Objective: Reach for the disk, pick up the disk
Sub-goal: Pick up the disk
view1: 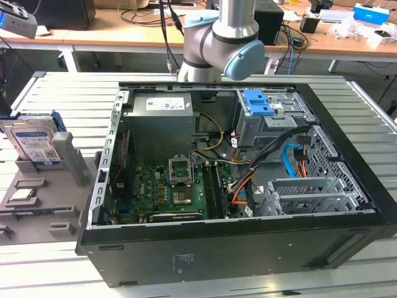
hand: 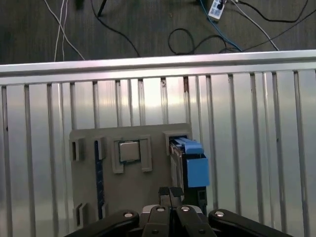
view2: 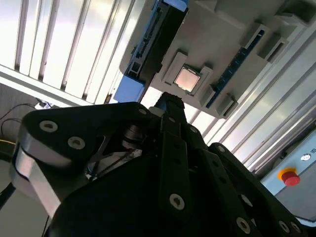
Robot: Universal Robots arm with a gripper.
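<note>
The hand (hand: 170, 192): fingertips pressed together, nothing between them. In the first wrist view it hangs over the grey stand (hand: 138, 190), looking down on it, clear of every part.

The disk (hand: 189, 163): not held. It stands on edge in the slot at one end of the stand, seen edge-on from above, with the blue carrier rail uppermost. It is near the hand but apart from it, set off to one side of the line along which the fingertips point. No contact. In the second wrist view the disk (view2: 150, 44) shows beyond one fingertip (view2: 169, 102) as a dark edge with blue rail ends, seated in its slot.

Exterior view: the disk (view1: 34, 144) is upright at the end of the stand (view1: 62, 217), at the exterior view's left. Its white-and-blue label faces the camera, and blue rail shows along its top and side. A tall grey post of the stand rises just beside it.

Other stand contents, first wrist view: a square processor chip (hand: 129, 150) lies flat in a framed recess near the stand's middle. It sits between the disk's slot and a thin blue strip (hand: 98, 173) held in a narrow slot.

The stand rests on a slatted metal counter (hand: 247, 148). An open computer case (view1: 217, 251) lies on the same counter just beside the stand, toward the exterior view's right, with board, cables and drive cages exposed. A blue latch (view1: 258, 102) sits at the case's far side, well apart from the stand. The arm (view1: 226, 37) shows past the case's far wall. A red push button (view2: 290, 177) sits well apart from the stand.
</note>
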